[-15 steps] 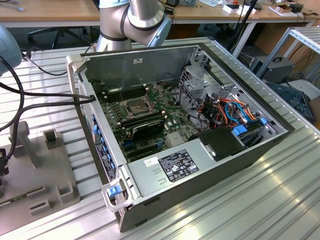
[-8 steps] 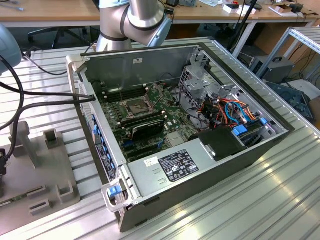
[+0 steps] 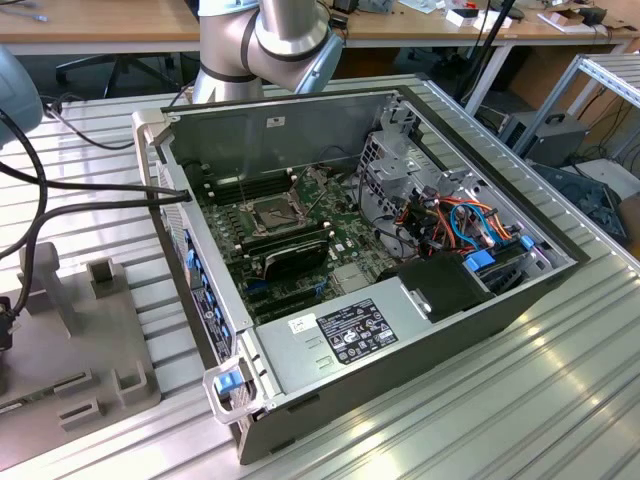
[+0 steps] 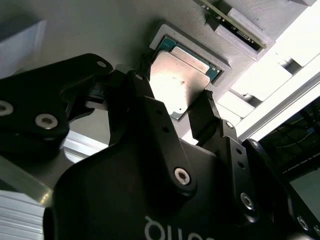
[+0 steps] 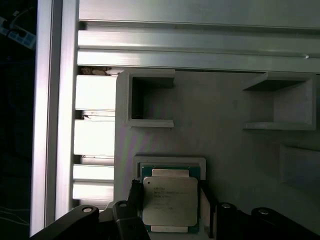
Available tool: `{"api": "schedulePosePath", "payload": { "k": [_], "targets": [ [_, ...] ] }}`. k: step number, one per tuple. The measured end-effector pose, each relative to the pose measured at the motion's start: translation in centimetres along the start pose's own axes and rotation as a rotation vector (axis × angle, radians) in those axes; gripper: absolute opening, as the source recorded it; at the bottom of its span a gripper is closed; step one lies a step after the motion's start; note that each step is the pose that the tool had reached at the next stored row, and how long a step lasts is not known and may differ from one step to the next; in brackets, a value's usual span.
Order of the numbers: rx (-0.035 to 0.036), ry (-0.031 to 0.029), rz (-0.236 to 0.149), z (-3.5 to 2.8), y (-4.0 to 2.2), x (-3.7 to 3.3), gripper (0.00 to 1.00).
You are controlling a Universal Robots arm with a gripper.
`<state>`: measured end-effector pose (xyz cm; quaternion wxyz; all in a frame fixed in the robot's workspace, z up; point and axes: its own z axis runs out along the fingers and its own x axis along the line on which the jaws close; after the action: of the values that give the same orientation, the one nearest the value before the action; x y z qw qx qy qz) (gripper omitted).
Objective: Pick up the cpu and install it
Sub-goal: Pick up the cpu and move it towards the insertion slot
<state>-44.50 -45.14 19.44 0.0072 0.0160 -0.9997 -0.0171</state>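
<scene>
The cpu point(image 5: 169, 202) point(image 4: 177, 82) is a flat square chip with a dull silver top on a green edge. It lies flat in a shallow recess of a grey holder plate point(image 5: 225, 140). My gripper point(image 5: 170, 207) point(image 4: 175, 97) is right over it, and its black fingers point(image 5: 136, 197) point(image 4: 205, 107) sit against two opposite sides of the chip, shut on it. In the exterior view the open computer case point(image 3: 420, 320) lies on the table, with the dark square socket point(image 3: 272, 210) on its motherboard.
The grey holder plate point(image 3: 60, 340) has raised blocks and slots and lies at the exterior view's left, on ribbed aluminium table profiles point(image 5: 95, 135). The arm's base point(image 3: 270, 40) stands behind the case. Black cables point(image 3: 90, 195) run from the left to the case wall.
</scene>
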Motion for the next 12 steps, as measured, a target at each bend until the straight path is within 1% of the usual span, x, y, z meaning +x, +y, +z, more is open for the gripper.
{"api": "schedulePosePath", "payload": {
  "k": [7, 12],
  "targets": [
    [0.0001, 0.0001, 0.000, -0.25, 0.01, 0.00, 0.55],
    [0.0000, 0.0000, 0.000, -0.80, 0.03, 0.01, 0.55]
  ]
}}
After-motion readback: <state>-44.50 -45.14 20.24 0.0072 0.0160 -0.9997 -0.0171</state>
